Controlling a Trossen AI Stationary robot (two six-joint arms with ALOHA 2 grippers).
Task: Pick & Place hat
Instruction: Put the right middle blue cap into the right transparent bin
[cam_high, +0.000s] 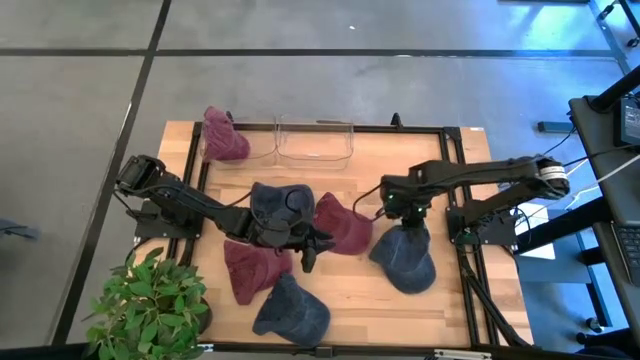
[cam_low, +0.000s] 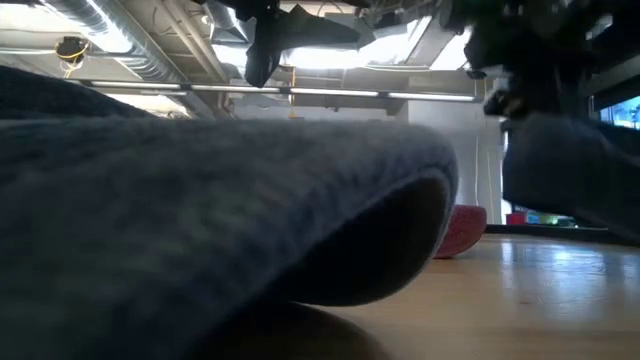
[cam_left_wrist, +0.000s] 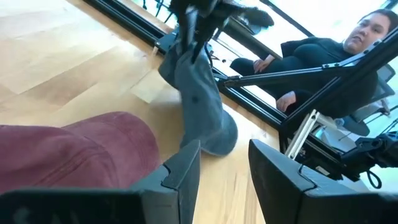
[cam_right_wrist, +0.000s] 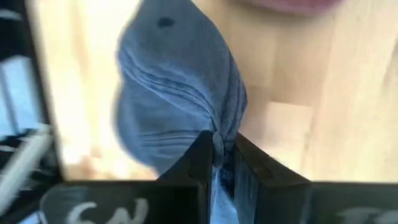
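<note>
- We found no brand or label legible on any hat. The only writing sat on the right wrist housing: pale strokes, partly cut off, which we could not read.
- The right gripper (cam_high: 408, 222) was clenched on a bunched fold of the blue-grey hat (cam_high: 405, 258); in the right wrist view its fingers (cam_right_wrist: 198, 163) pinched gathered, pleated cloth, and the hat (cam_right_wrist: 177, 87) hung below as a soft rounded cap with a small dark eyelet.
- That hat was at the right of the wooden table (cam_high: 470, 310), just right of a maroon hat (cam_high: 343, 224). From the left wrist view it (cam_left_wrist: 200, 102) draped in a long limp fold, its lower edge at the boards.
- The cloth looked like washed cotton twill, matte, with faint ribbing at the gathered part.
- The left gripper (cam_high: 312, 246) was over the table's middle, fingers parted and released, holding nothing; the left wrist view showed a clear gap between the fingers (cam_left_wrist: 180, 171), with the maroon hat (cam_left_wrist: 74, 152) just beside them.
- Other hats lay about: a dark blue one (cam_high: 282, 205) beneath the left arm, a maroon one (cam_high: 250, 268) near it, a blue one (cam_high: 292, 310) at the near edge, and a maroon one (cam_high: 223, 136) far left.
- A clear plastic bin (cam_high: 314, 140), rectangular with rounded corners, stood at the far edge beside that hat.
- A leafy green plant (cam_high: 148, 305) sat at the near left corner.
- A seated person (cam_left_wrist: 323, 53) in dark clothing showed beyond the table.
</note>
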